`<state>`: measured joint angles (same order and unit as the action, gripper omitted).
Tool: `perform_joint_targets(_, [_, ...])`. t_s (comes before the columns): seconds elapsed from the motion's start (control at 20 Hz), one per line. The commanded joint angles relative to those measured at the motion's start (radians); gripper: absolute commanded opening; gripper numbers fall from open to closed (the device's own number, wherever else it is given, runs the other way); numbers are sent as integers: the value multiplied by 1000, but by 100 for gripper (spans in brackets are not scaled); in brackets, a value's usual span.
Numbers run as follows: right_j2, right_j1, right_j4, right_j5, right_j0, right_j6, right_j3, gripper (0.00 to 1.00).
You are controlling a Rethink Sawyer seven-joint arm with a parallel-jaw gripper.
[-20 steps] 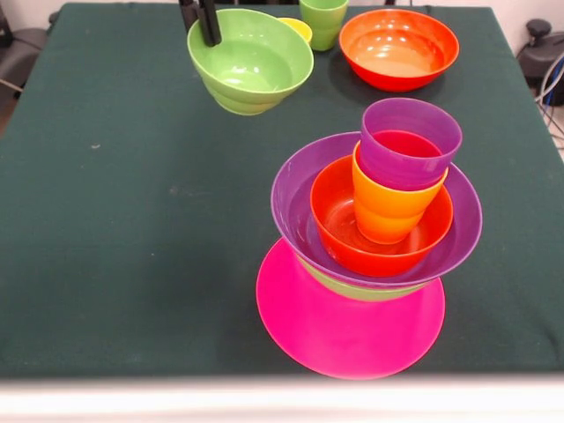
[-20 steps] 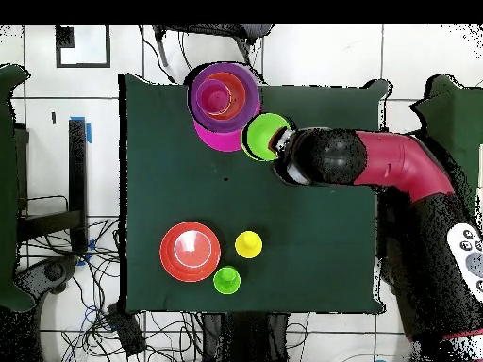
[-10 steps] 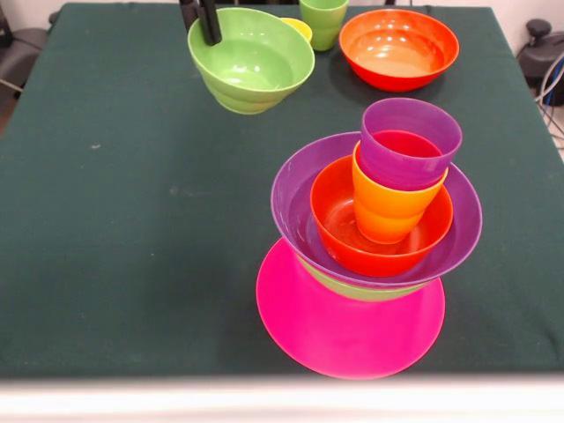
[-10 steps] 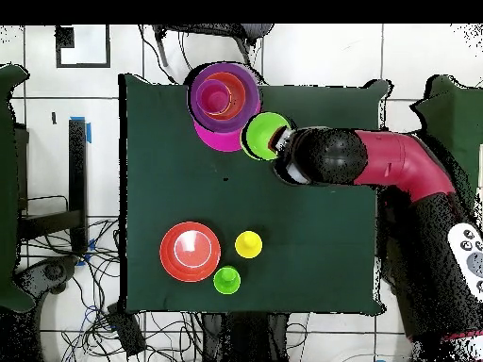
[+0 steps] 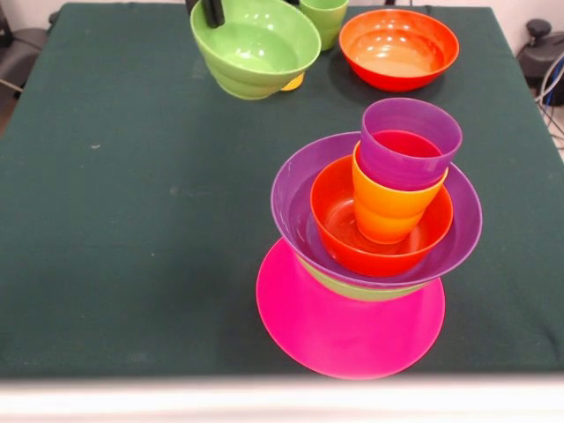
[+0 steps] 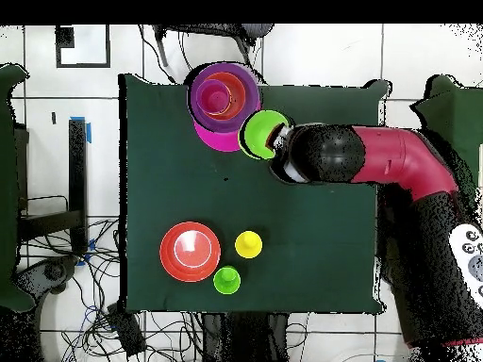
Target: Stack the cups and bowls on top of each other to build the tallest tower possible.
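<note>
Front view: your gripper [image 5: 208,9] is clamped on the rim of the light green bowl [image 5: 256,48], lifted high over the near half of the table, close beside the tower [image 5: 374,233] near right. Step in hand – carrying it. Next I think: bring it over the purple cup [image 5: 410,141], lower slowly – cup top is narrow.

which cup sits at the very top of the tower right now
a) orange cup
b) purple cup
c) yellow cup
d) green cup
b: the purple cup is nested in the orange cup at the top of the tower, while the yellow cup and the green cup stand apart on the table.
</note>
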<state>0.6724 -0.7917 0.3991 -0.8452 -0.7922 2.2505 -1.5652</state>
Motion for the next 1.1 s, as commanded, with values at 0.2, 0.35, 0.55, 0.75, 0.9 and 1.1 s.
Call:
perform_joint_targets(0.2, [31,14,19,-208,81,-220,114,0])
perform_joint_targets(0.35, [32,19,19,-223,99,-205,136,0])
perform_joint_targets(0.55, [31,26,16,-216,120,-184,150,0])
perform_joint_targets(0.75, [24,49,23,-195,140,-168,175,0])
perform_joint_targets(0.9, [15,60,29,-193,159,-159,198,0])
perform_joint_targets(1.1, [7,63,25,-214,179,-153,228,0])
